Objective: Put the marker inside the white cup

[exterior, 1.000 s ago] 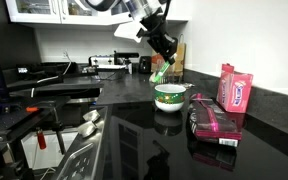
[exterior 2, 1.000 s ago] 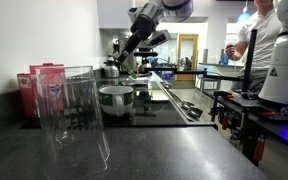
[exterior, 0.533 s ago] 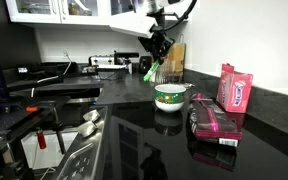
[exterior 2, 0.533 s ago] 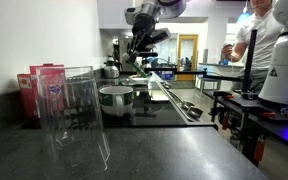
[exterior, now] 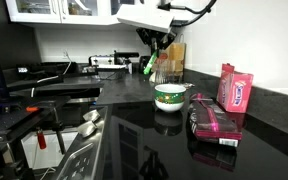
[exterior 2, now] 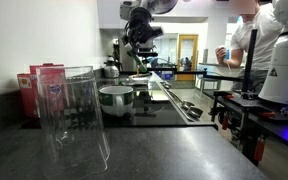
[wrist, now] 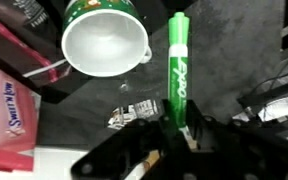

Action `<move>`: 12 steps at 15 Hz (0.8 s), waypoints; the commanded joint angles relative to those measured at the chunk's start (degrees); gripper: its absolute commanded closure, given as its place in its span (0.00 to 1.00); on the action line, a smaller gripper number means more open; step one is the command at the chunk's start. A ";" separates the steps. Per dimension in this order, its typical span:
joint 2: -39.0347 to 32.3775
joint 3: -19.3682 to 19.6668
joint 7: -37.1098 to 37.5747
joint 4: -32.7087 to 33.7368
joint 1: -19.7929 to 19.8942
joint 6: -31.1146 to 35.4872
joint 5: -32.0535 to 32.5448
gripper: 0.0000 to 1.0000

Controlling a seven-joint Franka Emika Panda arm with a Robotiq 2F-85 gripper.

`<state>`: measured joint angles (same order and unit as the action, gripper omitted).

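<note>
— Black and glossy, that counter (exterior: 134, 128). What sits closest to us?

— A clear tumbler (exterior 2: 76, 115), upright near the front edge. Just behind it a red carton (exterior 2: 44, 88) stands against the wall.

— And past those?

— The white cup (exterior: 170, 96), squat and wide with a green band round its side, stands upright on the counter with its mouth open to the ceiling. Near it a pink box (exterior: 235, 88) stands on end, and a dark package (exterior: 214, 122) lies flat in front of that box.

— So where's the marker?

— Up in the air, not in the cup. The gripper (wrist: 174, 128) is pinching the marker (wrist: 178, 75) by one end, with a finger pressed on either side of the barrel. The rest of the green pen sticks out beyond them. In the wrist view the pen lies beside the cup's rim, not over the opening. In an exterior view the gripper hangs above and behind the cup, well clear of it, and the pen slants downward.

— Anything further back?

— A person (exterior 2: 259, 45) in a white top stands by the far benches. I can't make out much more at that range.
</note>
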<state>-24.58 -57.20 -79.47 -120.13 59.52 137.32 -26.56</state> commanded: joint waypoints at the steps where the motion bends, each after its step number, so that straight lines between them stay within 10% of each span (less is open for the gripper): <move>1: -2.94 6.56 -7.67 6.84 -5.09 -10.24 -2.43 0.95; 12: -13.60 36.04 -20.78 30.09 -33.64 -30.90 -9.66 0.95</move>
<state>-34.18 -27.47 -97.45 -97.19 32.01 111.83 -33.47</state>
